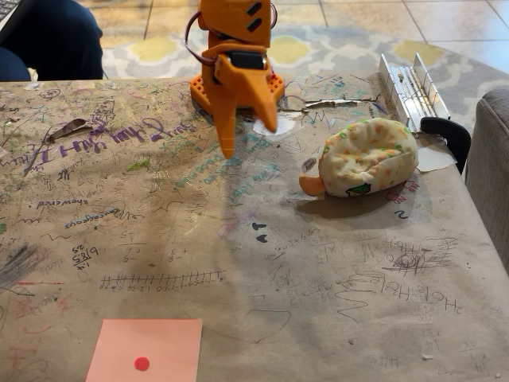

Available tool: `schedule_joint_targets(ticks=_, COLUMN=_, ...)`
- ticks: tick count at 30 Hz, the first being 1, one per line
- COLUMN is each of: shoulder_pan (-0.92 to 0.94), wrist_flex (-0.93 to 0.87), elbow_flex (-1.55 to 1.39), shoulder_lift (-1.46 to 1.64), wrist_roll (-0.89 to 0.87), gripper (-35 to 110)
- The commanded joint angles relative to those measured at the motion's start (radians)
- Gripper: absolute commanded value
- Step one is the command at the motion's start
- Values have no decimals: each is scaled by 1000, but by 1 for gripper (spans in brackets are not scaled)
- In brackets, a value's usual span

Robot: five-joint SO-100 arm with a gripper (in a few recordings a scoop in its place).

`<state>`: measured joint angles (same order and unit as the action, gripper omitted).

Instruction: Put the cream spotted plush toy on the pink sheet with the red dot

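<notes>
Fixed view. Orange claw (248, 137) hanging over the tabletop (238, 263), tips pointing down, fingers apart in a narrow wedge, nothing held. Plush (367, 157) lying on its side to the right of the claw in the picture, well apart from it, near the right tabletop edge; cream body with orange and green spots, orange foot poking out on the side nearest the claw, a dark green patch low on the front. Pink sheet (145, 350) flat at the near edge, far in front of the claw and to its left in the picture, red dot (141, 364) near its middle, lower part cut off by the frame. Plush and sheet well apart, on opposite sides of the claw. Task not yet begun: toy untouched, sheet bare. Handling, by judgement: light, soft, stuffed; will squash under the fingers rather than resist, so a deep bite needed; fabric nap likely grippy, little risk of slipping, no risk of breakage. Rounded bulk looks wider than the present gap, so a wider opening probably called for. Best hold likely across the narrower end near the foot, or a pinch of the upper flank where the body bulges; foot alone too floppy to trust. Likely to sag and swing when carried. Scribbled brown paper covering the tabletop, metal rail (409, 91) and black clamp (449, 135) beyond the plush.
</notes>
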<state>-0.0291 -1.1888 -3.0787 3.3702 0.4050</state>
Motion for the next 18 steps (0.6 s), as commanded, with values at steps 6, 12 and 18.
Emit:
schedule_joint_targets(ticks=6, shoulder_pan=-456, wrist_flex=-255, elbow_flex=813, shoulder_lift=-454, wrist_roll=-74, gripper=56)
schedule_joint_targets(ticks=12, shoulder_pan=-859, wrist_flex=-385, elbow_flex=1026, shoulder_lift=-813, wrist_roll=-227, gripper=55)
schedule_joint_targets(ticks=18, shoulder_pan=-816, wrist_flex=-135, elbow_flex=799, shoulder_lift=-1019, wrist_roll=-265, gripper=57)
